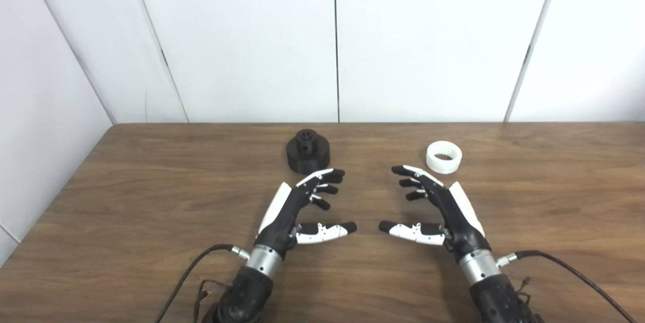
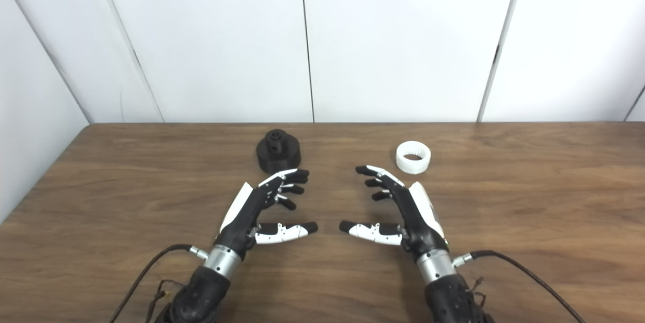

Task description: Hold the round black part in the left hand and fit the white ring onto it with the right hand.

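Both hands hover empty over the tabletop (image 1: 151,202), fingers spread. The round black part (image 1: 308,150) sits just beyond the left hand (image 1: 302,207), at about its 12 o'clock. The white ring (image 1: 444,156) lies near the right hand (image 1: 433,209), at 1 o'clock.

Bare robot test bench, likely a lab.
Plain white wall panels (image 1: 252,36) are backing a wooden table (image 1: 126,202) with cables (image 1: 579,272) trailing.

Left hand (image 1: 297,207) and right hand (image 1: 438,209) both empty, fingers spread, thumbs pointing inward toward each other.
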Robot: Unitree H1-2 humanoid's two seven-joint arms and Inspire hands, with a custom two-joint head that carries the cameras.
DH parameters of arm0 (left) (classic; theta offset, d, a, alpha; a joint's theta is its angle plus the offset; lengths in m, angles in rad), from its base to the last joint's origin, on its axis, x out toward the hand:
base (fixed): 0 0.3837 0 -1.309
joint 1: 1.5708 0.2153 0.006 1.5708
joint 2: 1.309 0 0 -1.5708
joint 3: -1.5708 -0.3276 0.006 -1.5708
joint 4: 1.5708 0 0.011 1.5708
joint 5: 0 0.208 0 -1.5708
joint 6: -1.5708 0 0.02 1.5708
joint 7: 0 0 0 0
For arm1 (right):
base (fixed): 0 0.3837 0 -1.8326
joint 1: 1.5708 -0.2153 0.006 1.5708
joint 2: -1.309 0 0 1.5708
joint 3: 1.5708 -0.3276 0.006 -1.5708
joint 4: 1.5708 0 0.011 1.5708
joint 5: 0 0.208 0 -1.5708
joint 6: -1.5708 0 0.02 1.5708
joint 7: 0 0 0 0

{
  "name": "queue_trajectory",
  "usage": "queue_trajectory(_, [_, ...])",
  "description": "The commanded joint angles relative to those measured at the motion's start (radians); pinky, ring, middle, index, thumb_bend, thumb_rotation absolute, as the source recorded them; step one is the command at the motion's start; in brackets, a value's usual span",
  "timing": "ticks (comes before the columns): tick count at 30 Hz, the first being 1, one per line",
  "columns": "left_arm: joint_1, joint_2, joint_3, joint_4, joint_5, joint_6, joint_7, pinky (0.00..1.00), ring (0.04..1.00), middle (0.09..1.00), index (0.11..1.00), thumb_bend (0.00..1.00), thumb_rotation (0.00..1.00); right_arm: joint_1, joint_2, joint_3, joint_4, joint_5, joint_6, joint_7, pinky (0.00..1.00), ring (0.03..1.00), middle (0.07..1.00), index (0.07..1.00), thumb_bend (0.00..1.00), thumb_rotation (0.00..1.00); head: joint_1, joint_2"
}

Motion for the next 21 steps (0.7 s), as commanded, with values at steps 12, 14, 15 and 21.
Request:
queue_trajectory(12, [-0.03, 0.003, 0.005, -0.011, -0.005, -0.028, 0.018, 0.61, 0.753, 0.805, 0.794, 0.76, 0.18, 0.021, -0.009, 0.007, 0.035, -0.003, -0.028, -0.009, 0.7, 0.796, 0.843, 0.798, 0.76, 0.25, -0.001, -0.003])
queue_trajectory(14, [-0.029, 0.001, 0.007, -0.013, -0.01, -0.027, 0.018, 0.61, 0.753, 0.804, 0.793, 0.76, 0.17, 0.021, -0.009, 0.007, 0.034, -0.001, -0.03, -0.008, 0.7, 0.795, 0.843, 0.798, 0.76, 0.24, -0.001, -0.003])
queue_trajectory(15, [-0.029, 0.001, 0.008, -0.016, -0.011, -0.024, 0.017, 0.62, 0.754, 0.805, 0.792, 0.76, 0.17, 0.021, -0.009, 0.007, 0.034, 0.0, -0.03, -0.007, 0.69, 0.794, 0.843, 0.797, 0.76, 0.24, -0.001, -0.003])
queue_trajectory(21, [-0.029, 0.004, 0.011, -0.037, 0.002, -0.009, 0.019, 0.64, 0.763, 0.812, 0.792, 0.74, 0.17, 0.019, -0.008, 0.007, 0.035, -0.005, -0.028, -0.012, 0.69, 0.795, 0.842, 0.796, 0.76, 0.25, 0.0, -0.006])
